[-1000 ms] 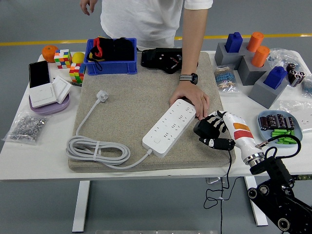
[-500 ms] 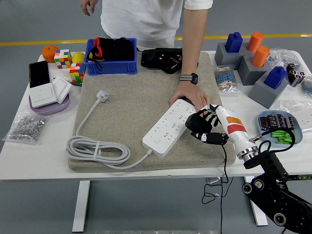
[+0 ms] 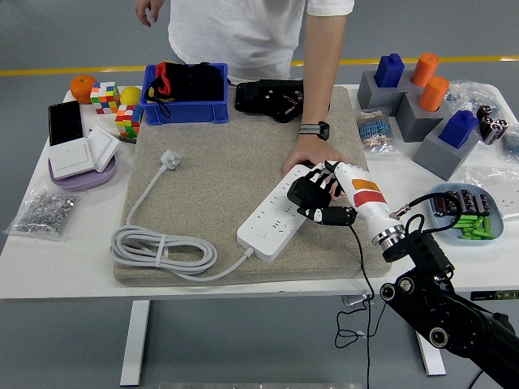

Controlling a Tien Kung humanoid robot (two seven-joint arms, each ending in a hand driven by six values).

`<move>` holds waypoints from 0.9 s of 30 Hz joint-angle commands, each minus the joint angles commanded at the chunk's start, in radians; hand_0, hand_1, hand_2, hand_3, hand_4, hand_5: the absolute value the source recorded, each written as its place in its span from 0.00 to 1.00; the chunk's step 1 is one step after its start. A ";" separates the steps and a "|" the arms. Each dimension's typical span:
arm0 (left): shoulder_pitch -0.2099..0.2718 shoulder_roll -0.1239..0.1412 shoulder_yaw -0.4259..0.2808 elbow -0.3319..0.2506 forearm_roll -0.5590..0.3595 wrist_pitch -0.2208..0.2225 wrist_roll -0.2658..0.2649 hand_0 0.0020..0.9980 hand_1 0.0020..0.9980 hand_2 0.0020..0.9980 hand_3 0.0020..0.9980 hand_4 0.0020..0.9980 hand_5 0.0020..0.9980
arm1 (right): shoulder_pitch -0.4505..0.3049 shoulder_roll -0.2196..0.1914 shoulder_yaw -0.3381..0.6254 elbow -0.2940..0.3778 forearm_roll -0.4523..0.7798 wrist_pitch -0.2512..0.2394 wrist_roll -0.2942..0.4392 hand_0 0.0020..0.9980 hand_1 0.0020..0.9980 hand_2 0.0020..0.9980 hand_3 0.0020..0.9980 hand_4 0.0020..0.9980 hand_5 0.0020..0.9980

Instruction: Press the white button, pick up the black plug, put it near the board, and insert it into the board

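Black plug (image 3: 302, 195) apparently in right hand (image 3: 318, 197) over white board (image 3: 280, 211)

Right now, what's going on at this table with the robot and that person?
The robot's right hand holds a black plug over the far end of a white power strip lying on a beige mat. A person's hand rests on that same end of the strip, steadying it. Whether the plug is already in a socket cannot be seen. The left arm is out of view.
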 joint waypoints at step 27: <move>-0.002 0.000 0.002 0.000 -0.003 0.000 -0.001 0.69 0.68 0.66 0.69 0.56 0.20 | 0.077 0.043 -0.021 -0.166 -0.004 -0.004 0.044 0.28 0.28 0.36 0.53 0.76 0.00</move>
